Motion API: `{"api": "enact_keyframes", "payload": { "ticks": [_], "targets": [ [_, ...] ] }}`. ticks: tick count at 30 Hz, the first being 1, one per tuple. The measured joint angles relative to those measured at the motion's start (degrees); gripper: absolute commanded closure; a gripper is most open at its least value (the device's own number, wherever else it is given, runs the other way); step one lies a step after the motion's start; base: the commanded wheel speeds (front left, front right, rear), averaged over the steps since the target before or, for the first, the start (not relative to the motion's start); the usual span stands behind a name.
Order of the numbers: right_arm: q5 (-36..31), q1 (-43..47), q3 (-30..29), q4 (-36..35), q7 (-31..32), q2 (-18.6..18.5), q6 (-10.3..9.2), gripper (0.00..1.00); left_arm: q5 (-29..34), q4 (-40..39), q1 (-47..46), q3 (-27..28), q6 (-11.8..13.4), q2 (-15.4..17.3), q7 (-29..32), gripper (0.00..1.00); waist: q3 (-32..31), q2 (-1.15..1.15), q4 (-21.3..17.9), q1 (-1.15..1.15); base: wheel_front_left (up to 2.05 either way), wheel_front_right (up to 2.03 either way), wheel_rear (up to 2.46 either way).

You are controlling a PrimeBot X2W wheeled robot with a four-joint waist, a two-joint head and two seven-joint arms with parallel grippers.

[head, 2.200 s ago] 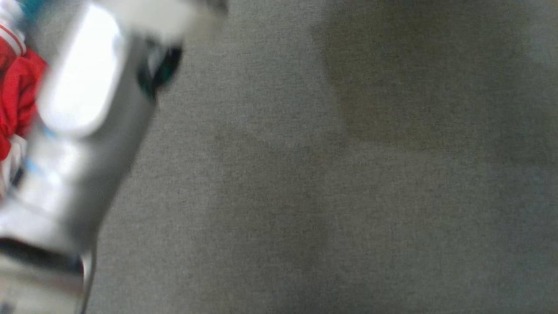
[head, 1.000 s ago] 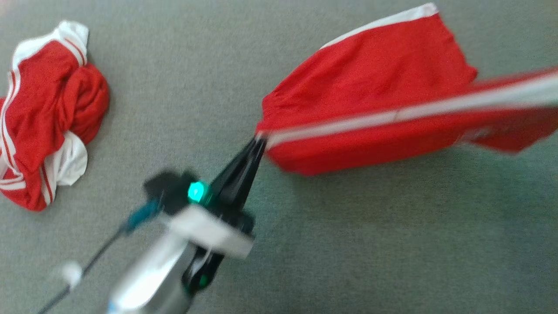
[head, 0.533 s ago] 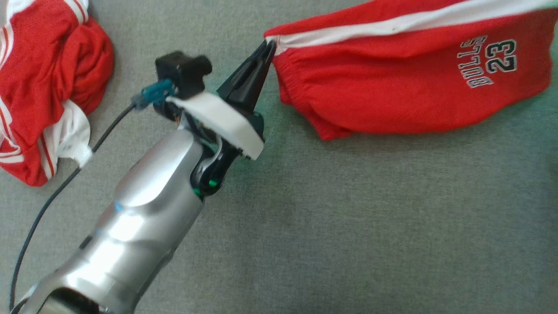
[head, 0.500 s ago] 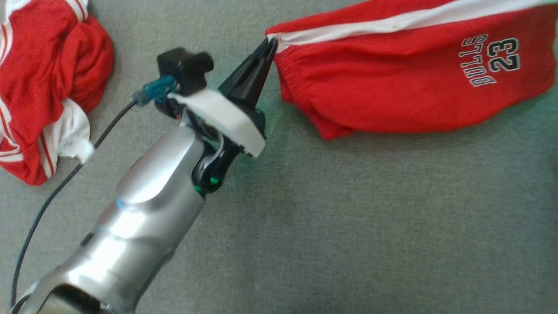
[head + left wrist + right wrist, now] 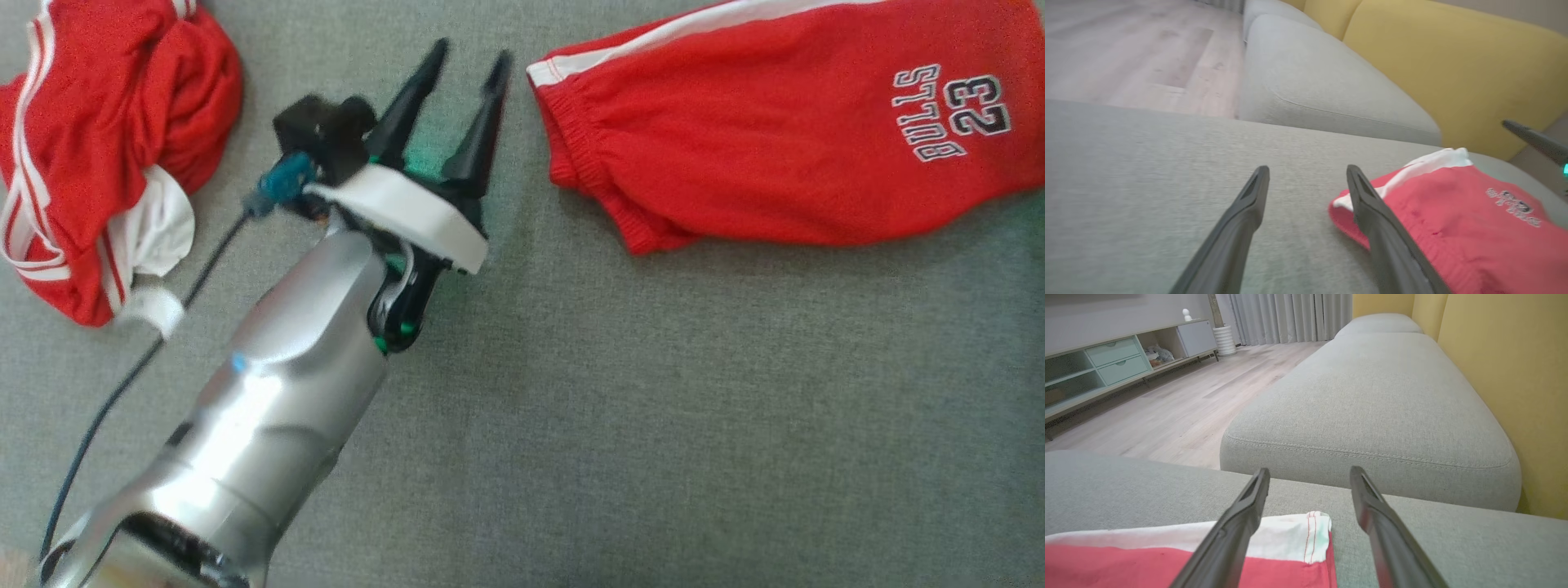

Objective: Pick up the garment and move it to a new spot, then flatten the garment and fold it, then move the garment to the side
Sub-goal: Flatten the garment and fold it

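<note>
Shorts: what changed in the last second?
The left pincer let go of the shorts' waistband corner, and its fingers now stand apart beside it. The shorts, earlier stretched taut, lie slack on the cushion. The right pincer stands open over their other end. The crumpled red pile stayed put; its small shift in the head view is the camera's.

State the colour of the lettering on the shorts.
The lettering is black, outlined white; head view best.

- Light was soft, even, fairly bright; a faint shadow lay under the red shorts (image 5: 735,147).
- Glare patch sat on the silver forearm (image 5: 277,384).
- Left wrist view was blurred; right wrist view was sharp.
</note>
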Motion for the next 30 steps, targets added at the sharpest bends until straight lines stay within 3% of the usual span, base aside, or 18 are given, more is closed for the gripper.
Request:
{"api": "enact_keyframes", "payload": {
  "ticks": [2,6,14,15,16,17,18,24,30],
  "targets": [
    [1.51,1.16,0.92,1.0,-0.24,0.0,0.0,0.0,4.01,-0.53,1.63,1.02,3.66,0.55,-0.96,0.0,-1.02,0.0,-0.1,0.0,0.0,0.0,0.0],
    [3.07,3.86,2.69,5.3,1.46,0.0,0.0,0.0,15.15,-12.36,8.98,10.07,11.31,0.88,-1.09,0.0,-2.48,0.0,0.06,-0.01,0.0,0.0,0.0],
    [4.11,4.03,4.28,15.63,8.79,1.7,0.0,0.0,31.3,-25.83,25.54,21.51,15.59,-2.55,-1.27,0.0,-3.47,0.0,3.94,-0.01,0.0,0.0,0.0],
    [4.66,3.49,4.28,16.48,10.44,1.68,0.0,0.11,33.32,-26.98,26.09,22.08,15.96,-2.72,-1.29,0.0,-3.65,0.0,4.42,-0.02,0.0,0.0,0.0],
    [4.66,3.49,4.28,16.48,10.44,1.68,0.0,0.42,33.32,-26.98,26.09,22.08,15.96,-2.72,-1.29,0.0,-3.65,0.0,4.42,-0.02,0.0,0.0,0.0],
    [4.97,2.79,4.36,17.28,11.78,1.7,0.0,0.81,35.21,-27.95,26.38,22.26,16.25,-2.88,-1.29,0.0,-3.87,0.0,4.89,-0.02,0.0,0.0,0.0],
    [5.22,2.35,4.45,17.85,12.52,1.87,0.0,1.0,36.64,-28.7,26.61,22.29,16.57,-2.98,-1.29,0.0,-4.14,0.0,5.23,-0.01,0.0,0.0,0.0],
    [6.83,2.81,4.88,20.37,12.0,4.26,0.0,1.0,42.44,-30.36,30.99,21.93,18.16,-3.27,-1.29,0.0,-6.38,0.0,5.18,0.0,0.0,0.0,0.0],
    [7.88,5.87,4.41,22.78,9.15,3.77,0.0,1.0,43.32,-30.86,35.17,22.58,18.42,-3.25,-1.29,0.0,-8.38,0.0,1.61,0.0,0.0,0.0,0.0]
  ]
}}
